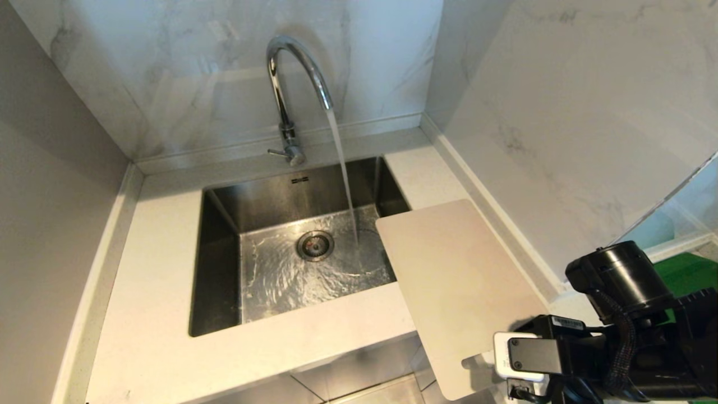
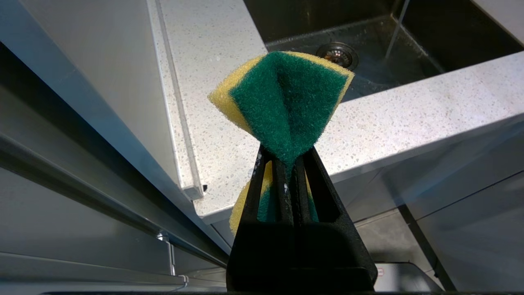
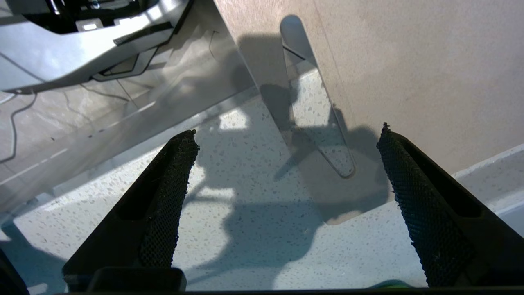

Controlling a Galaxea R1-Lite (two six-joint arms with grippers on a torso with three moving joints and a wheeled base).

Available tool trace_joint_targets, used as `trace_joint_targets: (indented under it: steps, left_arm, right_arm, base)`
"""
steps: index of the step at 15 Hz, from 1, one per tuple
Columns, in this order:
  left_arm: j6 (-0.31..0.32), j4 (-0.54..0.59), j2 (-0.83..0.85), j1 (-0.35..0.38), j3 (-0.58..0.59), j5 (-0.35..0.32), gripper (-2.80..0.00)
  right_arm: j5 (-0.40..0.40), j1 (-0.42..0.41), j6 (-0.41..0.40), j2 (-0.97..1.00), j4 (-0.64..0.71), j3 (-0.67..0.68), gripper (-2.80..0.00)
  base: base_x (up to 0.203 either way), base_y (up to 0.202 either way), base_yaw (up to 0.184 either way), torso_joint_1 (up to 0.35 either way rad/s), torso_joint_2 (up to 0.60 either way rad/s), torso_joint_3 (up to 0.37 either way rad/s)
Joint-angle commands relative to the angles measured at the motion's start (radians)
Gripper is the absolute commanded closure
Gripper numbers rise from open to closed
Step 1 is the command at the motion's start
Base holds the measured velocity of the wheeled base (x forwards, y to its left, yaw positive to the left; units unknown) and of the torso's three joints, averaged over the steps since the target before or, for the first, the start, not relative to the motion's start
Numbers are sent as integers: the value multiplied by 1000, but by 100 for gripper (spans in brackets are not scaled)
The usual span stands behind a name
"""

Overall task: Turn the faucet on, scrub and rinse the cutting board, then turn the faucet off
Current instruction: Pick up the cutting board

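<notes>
Faucet (image 1: 291,84) on, water running into sink (image 1: 224,207). Step in hand: getting hold of cutting board (image 1: 454,292), which lies on counter (image 1: 157,314) beside basin, near end overhanging the edge. R gripper (image 3: 286,155) spread wide, hovering over board's slot-handle end, not touching yet. L gripper (image 2: 286,164) pinched tight on sponge (image 2: 286,98), parked short of counter. Next, prob.: lower R, straddle board edge by slot, close, carry under stream.
</notes>
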Motion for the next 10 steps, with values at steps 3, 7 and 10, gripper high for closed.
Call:
trace_joint_targets:
  steps: [3,7,10]
  left_arm:
    - [-1,0,1,0,2,0,0]
    - [-1,0,1,0,2,0,0]
    - [-1,0,0,0,2,0,0]
  right_arm:
    - [-1,0,-31,19,4,-2,-280]
    - [-1,1,-62,72,-1,16,-280]
    - [3,1,-52,92,-1,9,-280]
  base:
    - [0,0,0,0,0,0]
    - [0,0,0,0,0,0]
    - [0,0,0,0,0,0]
